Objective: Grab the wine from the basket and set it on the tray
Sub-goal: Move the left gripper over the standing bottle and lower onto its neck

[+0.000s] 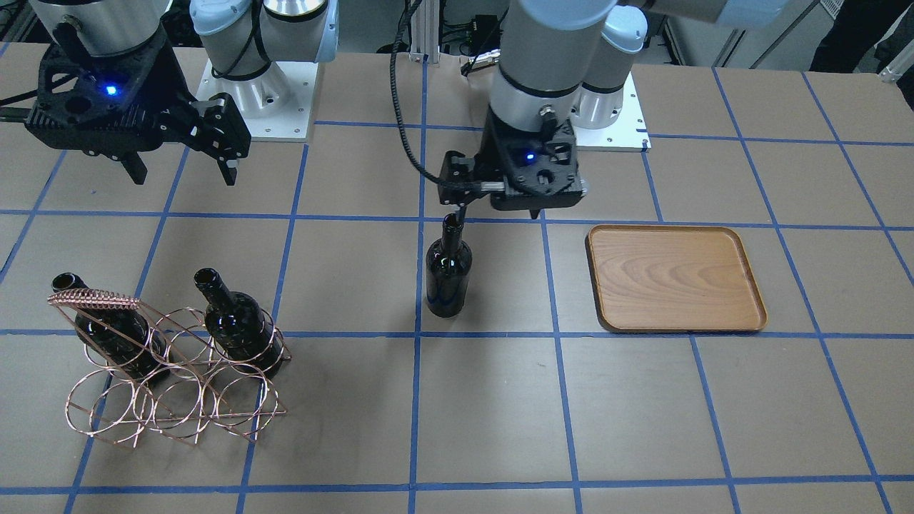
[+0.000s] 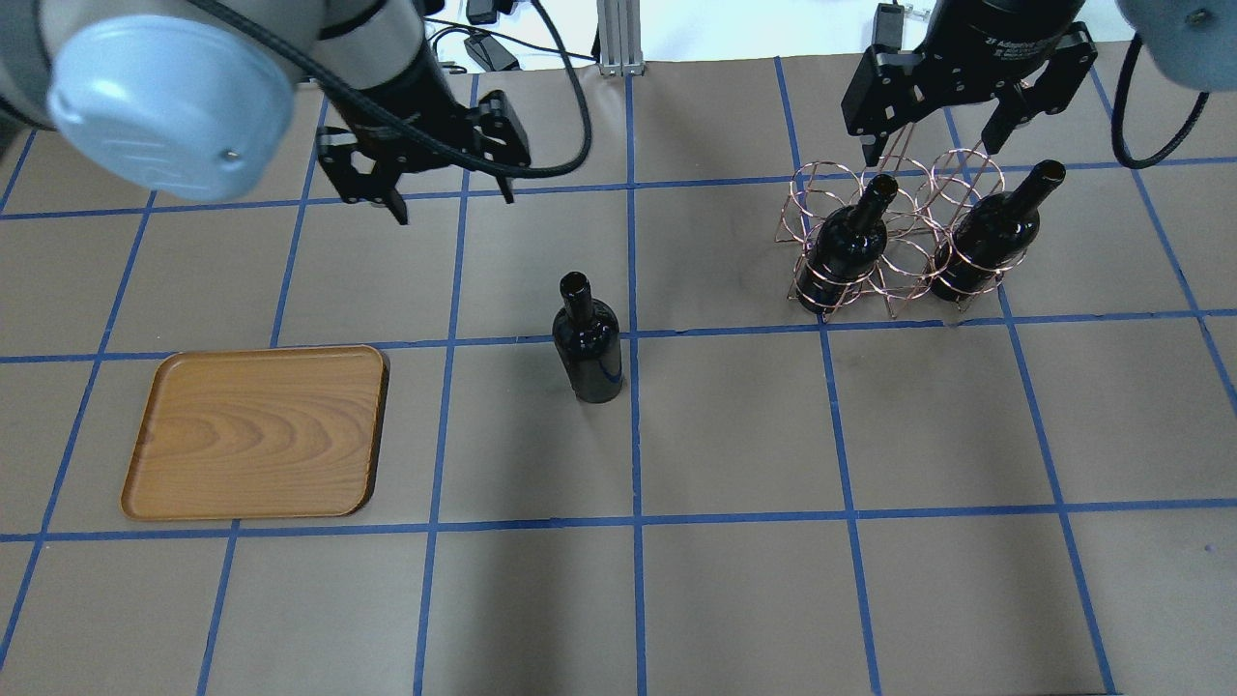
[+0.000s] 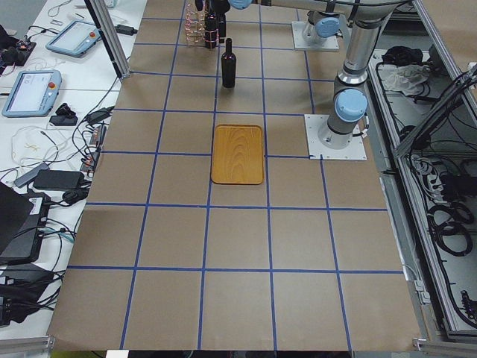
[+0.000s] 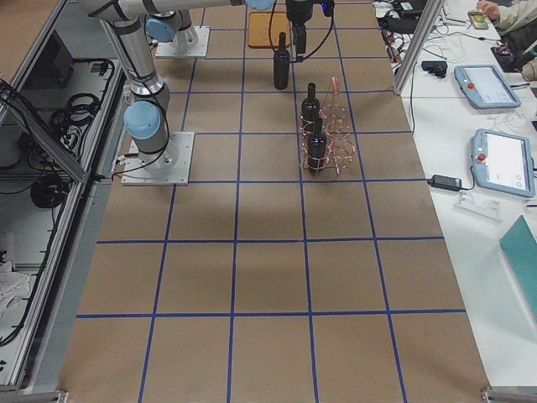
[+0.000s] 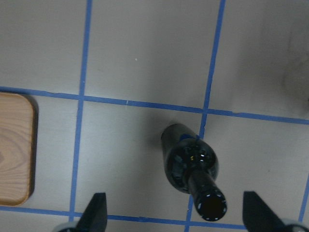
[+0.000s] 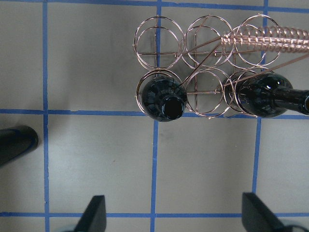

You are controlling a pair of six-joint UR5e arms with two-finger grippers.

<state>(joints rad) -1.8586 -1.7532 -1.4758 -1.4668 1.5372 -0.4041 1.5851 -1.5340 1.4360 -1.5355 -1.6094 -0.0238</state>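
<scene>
- Left gripper (image 1: 498, 213): jaws spread wide and holding nothing. It hangs over the bottle (image 1: 448, 268), above the level of the mouth.
- Bottle: stands upright on the table (image 1: 500, 414), outside the basket (image 1: 171, 364), between basket and tray (image 1: 675, 278). Its long axis is vertical, neck up.
- Governing relation: in the left wrist view the bottle's mouth shows between the two fingers (image 5: 96, 212), off centre toward the finger on that view's right.
- Judgement: a small sideways correction, then a straight descent, should bring the neck between the pads. The closing line would run level, across the bottle's vertical axis.
- Tray: lies flat on the left arm's side of the table, apart from the bottle.
- Right gripper (image 1: 184, 175): jaws apart and empty, hovering over the basket, where two more bottles (image 1: 235, 321) sit in the rings. It is well away from the free bottle.
- Judgement: the left arm is the nearer one to both bottle and tray, so the carry looks to fall to it.
</scene>
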